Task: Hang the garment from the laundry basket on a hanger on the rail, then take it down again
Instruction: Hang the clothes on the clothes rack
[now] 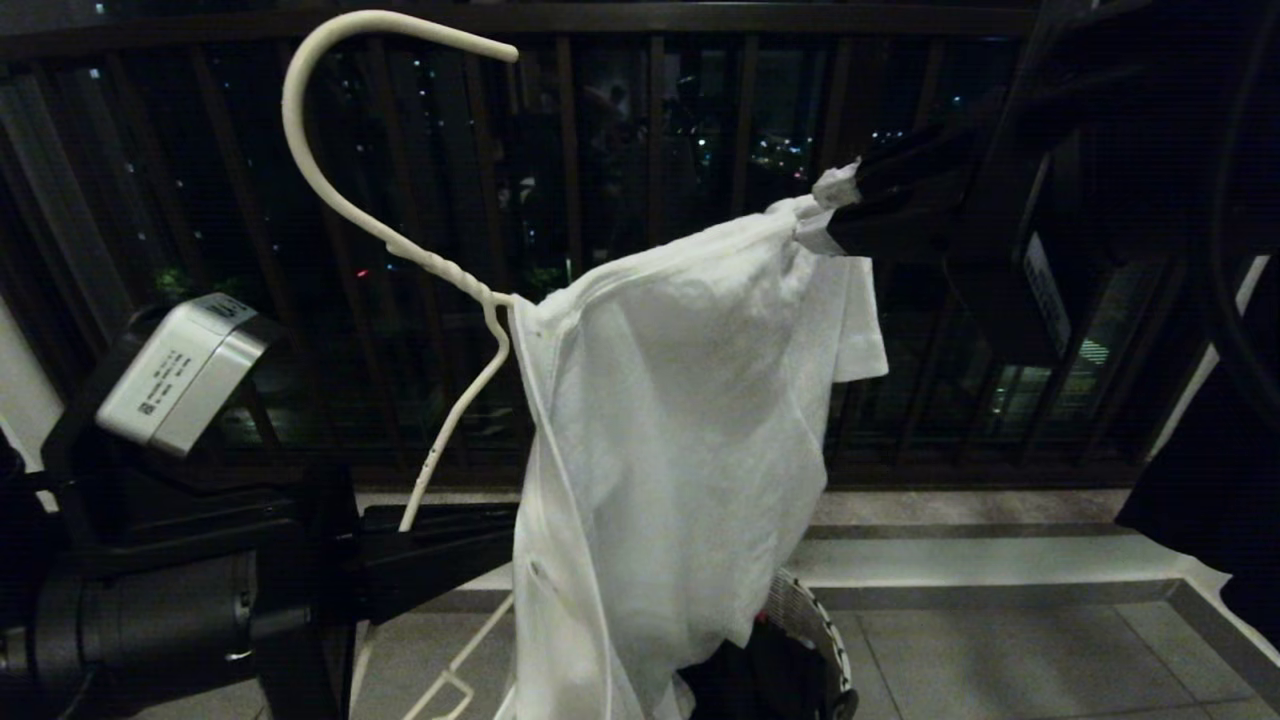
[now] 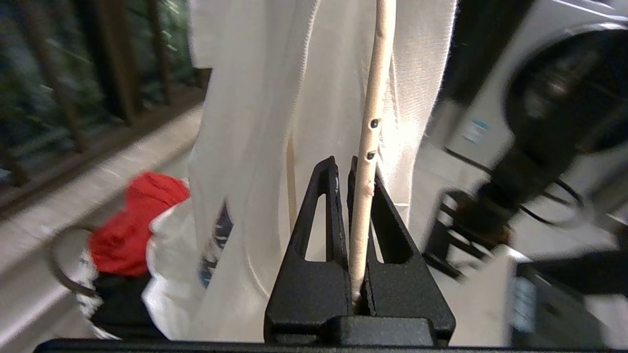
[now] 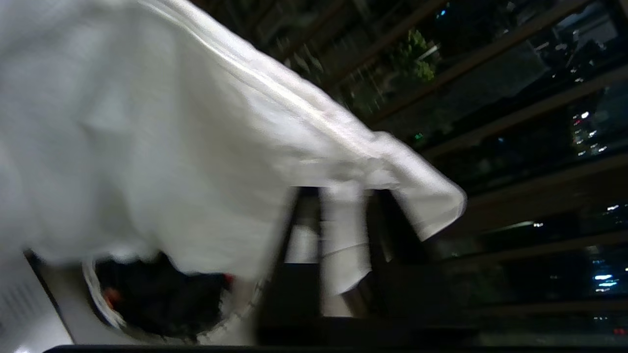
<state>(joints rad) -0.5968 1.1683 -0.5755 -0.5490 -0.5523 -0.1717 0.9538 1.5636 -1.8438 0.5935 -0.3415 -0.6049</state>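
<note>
The white wire hanger point(image 1: 330, 190) stands tilted, its hook up at the left, and my left gripper point(image 1: 440, 545) low on the left is shut on its lower wire. In the left wrist view the chipped wire point(image 2: 375, 98) runs between the closed fingers point(image 2: 343, 164). The white garment point(image 1: 680, 420) hangs from the hanger's neck, and its dark blue print point(image 2: 218, 235) shows. My right gripper point(image 1: 830, 215) at the upper right pinches a raised fold of the garment point(image 3: 343, 230). The laundry basket point(image 1: 815, 620) sits on the floor under the garment. The rail is out of view.
A dark balcony railing point(image 1: 640, 150) of vertical bars runs across behind. A red cloth point(image 2: 132, 220) and a black garment point(image 1: 760, 670) lie in the basket. A tiled floor with a raised step point(image 1: 980, 560) stretches to the right.
</note>
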